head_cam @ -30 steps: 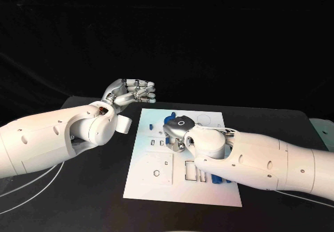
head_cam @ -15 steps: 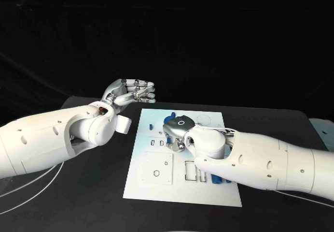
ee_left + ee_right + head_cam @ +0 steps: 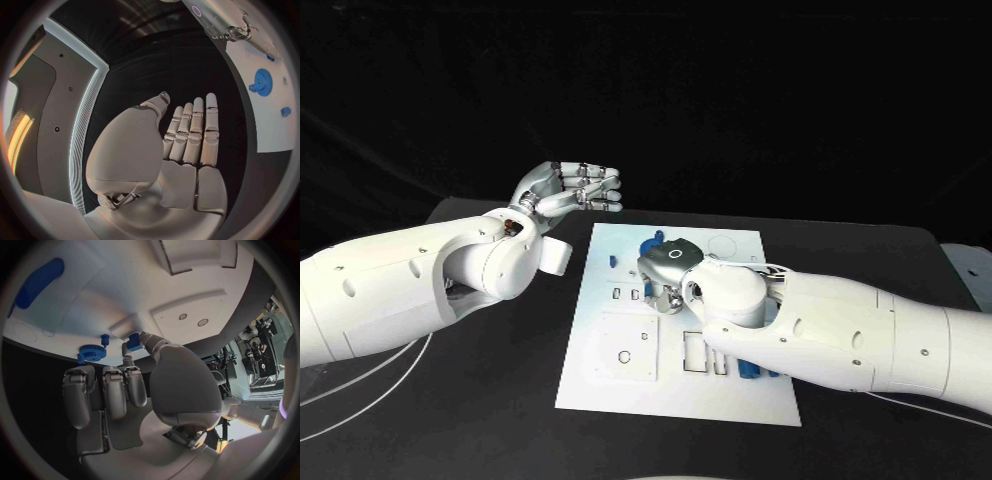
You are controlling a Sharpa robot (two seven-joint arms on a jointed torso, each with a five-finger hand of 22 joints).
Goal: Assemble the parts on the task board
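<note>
The white task board (image 3: 625,385) lies mid-table. My right hand (image 3: 666,272) hovers low over its far middle, its fingers mostly hidden beneath its back. The right wrist view has the right hand (image 3: 125,385) pinching a small blue block (image 3: 134,342) between thumb and a finger, close to the board (image 3: 187,315); whether it touches the board I cannot tell. Beside it are a blue gear (image 3: 92,353), a small blue peg (image 3: 105,339) and a long blue piece (image 3: 39,282). My left hand (image 3: 574,187) is raised beyond the board's far left corner, holding nothing, its fingers (image 3: 190,132) straight.
Another blue part (image 3: 753,373) lies at the board's near right, tucked against my right forearm. In the left wrist view the board (image 3: 265,120) carries the gear (image 3: 259,80) and a small blue piece (image 3: 285,111). Black table (image 3: 473,400) surrounds the board.
</note>
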